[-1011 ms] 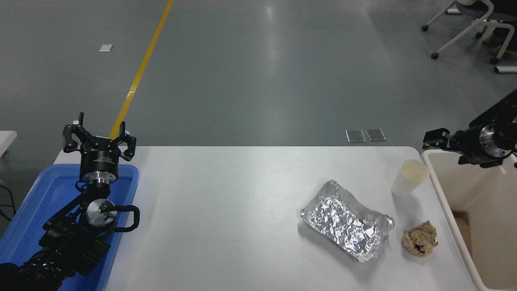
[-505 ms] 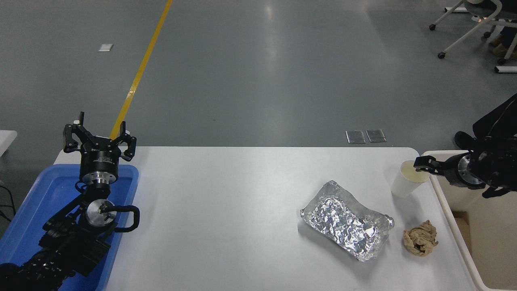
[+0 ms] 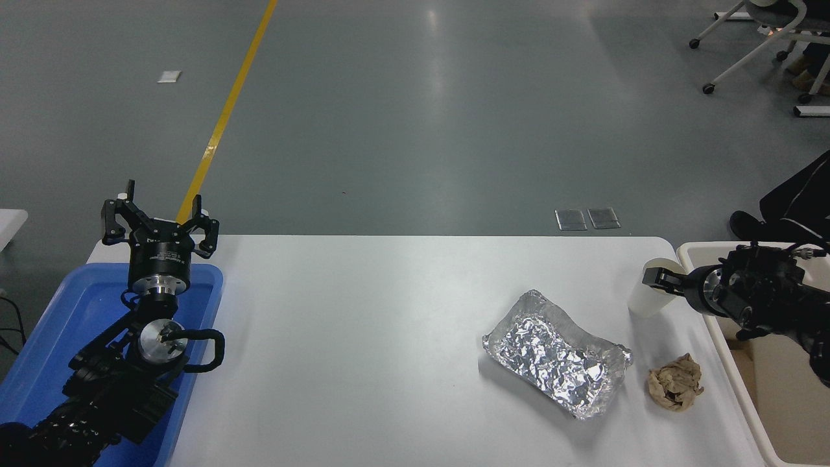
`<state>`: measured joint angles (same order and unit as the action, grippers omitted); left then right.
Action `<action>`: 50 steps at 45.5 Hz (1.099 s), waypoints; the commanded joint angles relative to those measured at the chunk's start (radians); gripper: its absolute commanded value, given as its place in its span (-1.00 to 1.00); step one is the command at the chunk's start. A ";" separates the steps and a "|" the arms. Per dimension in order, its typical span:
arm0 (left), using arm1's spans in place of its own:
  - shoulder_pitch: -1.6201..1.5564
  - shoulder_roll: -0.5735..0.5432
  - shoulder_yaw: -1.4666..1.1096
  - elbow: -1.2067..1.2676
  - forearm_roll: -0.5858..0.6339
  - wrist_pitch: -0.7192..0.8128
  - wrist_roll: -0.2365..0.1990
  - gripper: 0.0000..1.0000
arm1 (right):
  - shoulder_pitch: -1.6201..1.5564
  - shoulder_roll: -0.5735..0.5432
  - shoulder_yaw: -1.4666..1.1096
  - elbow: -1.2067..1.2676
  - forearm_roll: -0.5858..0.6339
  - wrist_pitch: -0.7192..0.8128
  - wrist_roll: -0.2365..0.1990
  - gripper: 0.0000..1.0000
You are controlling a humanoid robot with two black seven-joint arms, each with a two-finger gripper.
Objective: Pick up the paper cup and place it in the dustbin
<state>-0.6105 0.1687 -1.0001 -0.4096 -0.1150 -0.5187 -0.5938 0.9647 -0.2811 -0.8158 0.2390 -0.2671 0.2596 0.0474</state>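
One tapered white paper cup [image 3: 645, 299] meets the right gripper [image 3: 656, 279]; its jaws' state is unclear.

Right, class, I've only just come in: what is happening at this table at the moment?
The right gripper reaches in from the right edge and is at the paper cup, which stands upright on the white table beside the dustbin. Whether it has gripped the cup cannot be told. The cup is not yet in the bin. A foil bag and a crumpled brown paper ball lie nearby. The left gripper is parked over the blue tray.
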 commanded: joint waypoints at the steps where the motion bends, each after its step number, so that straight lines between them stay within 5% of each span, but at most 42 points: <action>1: 0.000 0.000 0.000 0.000 0.000 0.000 0.000 0.98 | -0.014 0.014 -0.008 -0.017 0.000 0.004 -0.001 -1.00; 36: 0.000 0.000 0.000 0.000 0.000 0.000 0.000 0.98 | 0.078 -0.098 0.007 0.017 0.017 0.029 0.009 -1.00; 50: 0.000 0.000 0.000 0.000 0.000 0.000 0.000 0.98 | 0.445 -0.414 -0.026 0.604 -0.075 0.078 0.011 -1.00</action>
<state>-0.6107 0.1689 -1.0002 -0.4096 -0.1153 -0.5189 -0.5936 1.1437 -0.4721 -0.8169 0.4295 -0.2614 0.2915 0.0569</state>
